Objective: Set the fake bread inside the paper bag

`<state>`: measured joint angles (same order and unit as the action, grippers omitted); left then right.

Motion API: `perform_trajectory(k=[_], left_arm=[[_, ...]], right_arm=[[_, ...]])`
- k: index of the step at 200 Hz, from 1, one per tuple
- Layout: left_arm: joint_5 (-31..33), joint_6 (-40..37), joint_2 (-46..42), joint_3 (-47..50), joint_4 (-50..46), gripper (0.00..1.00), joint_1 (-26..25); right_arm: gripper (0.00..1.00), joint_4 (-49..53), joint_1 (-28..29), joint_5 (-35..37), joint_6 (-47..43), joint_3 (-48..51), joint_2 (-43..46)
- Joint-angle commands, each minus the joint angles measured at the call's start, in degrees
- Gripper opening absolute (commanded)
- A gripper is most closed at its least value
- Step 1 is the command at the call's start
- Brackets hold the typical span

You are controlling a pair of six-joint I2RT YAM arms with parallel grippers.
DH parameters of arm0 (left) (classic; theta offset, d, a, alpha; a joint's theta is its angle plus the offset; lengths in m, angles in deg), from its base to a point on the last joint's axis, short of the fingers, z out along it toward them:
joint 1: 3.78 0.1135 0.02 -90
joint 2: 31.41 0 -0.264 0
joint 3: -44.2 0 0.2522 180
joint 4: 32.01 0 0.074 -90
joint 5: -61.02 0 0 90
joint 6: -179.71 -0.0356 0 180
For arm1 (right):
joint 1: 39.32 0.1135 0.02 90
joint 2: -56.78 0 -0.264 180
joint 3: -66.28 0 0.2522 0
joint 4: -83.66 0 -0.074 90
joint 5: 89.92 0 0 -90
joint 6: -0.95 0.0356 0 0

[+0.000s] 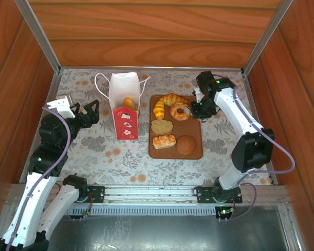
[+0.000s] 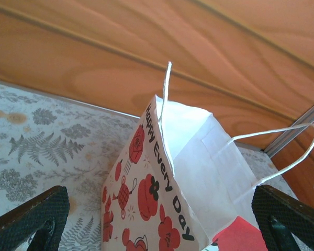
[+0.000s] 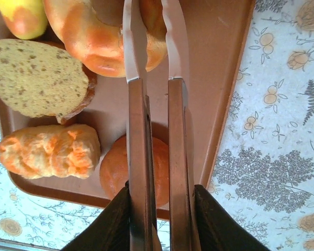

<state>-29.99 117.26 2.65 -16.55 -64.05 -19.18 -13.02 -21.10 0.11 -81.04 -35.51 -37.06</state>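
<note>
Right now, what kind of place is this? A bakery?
Probably a robot test booth, not a bakery: wooden walls close in a table, left arm and right arm are bolted at its near edge, and toy bread sits on a tray.

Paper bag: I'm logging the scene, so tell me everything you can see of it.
The paper bag is white with red fruit prints, "Happy Every Day" lettering and two white cord handles. It stands upright, mouth open, on the patterned table left of the brown tray, with one golden pastry inside.

Right claw (image 1: 194,110) at ring doughnut (image 1: 180,111), tray (image 1: 194,132).
</note>
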Motion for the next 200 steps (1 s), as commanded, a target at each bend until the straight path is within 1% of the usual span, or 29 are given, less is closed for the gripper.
perform_trajectory(k=[1, 32, 59, 93, 114, 146, 171, 200], left_arm=[[0.66, 1.87, 0.86, -2.41, -1.55, 0.93, 0.29], [0.80, 4.30, 3.20, -5.59, -4.68, 0.84, 0.29], [-0.88, 6.63, 6.10, -7.80, -6.38, 0.80, 0.29], [-0.85, 10.07, 9.09, -9.22, -7.73, 0.79, 0.28], [-1.05, 12.12, 11.01, -9.78, -8.08, 0.78, 0.28], [-4.00, 13.66, 14.80, -10.85, -8.00, 0.77, 0.29], [-6.65, 15.25, 17.84, -11.79, -7.95, 0.77, 0.15], [-8.59, 16.62, 20.83, -12.43, -7.43, 0.76, -0.01]], right_arm=[[0.27, 0.83, -0.46, 0.67, -0.29, 0.21, 3.93], [0.27, 0.49, -0.38, 0.09, -0.10, -0.17, 8.59], [0.26, -0.50, -0.21, -1.31, -0.02, -0.42, 13.36], [0.26, -1.16, 0.44, -2.09, 0.51, -1.59, 18.62], [0.26, -1.07, 0.62, -2.39, 1.42, -4.14, 20.90], [0.26, -2.92, 1.37, -6.46, 3.00, -8.48, 22.93], [0.26, -6.03, 3.19, -9.37, 4.09, -9.71, 24.19], [0.25, -7.82, 7.52, -8.87, 4.61, -12.87, 23.99]])
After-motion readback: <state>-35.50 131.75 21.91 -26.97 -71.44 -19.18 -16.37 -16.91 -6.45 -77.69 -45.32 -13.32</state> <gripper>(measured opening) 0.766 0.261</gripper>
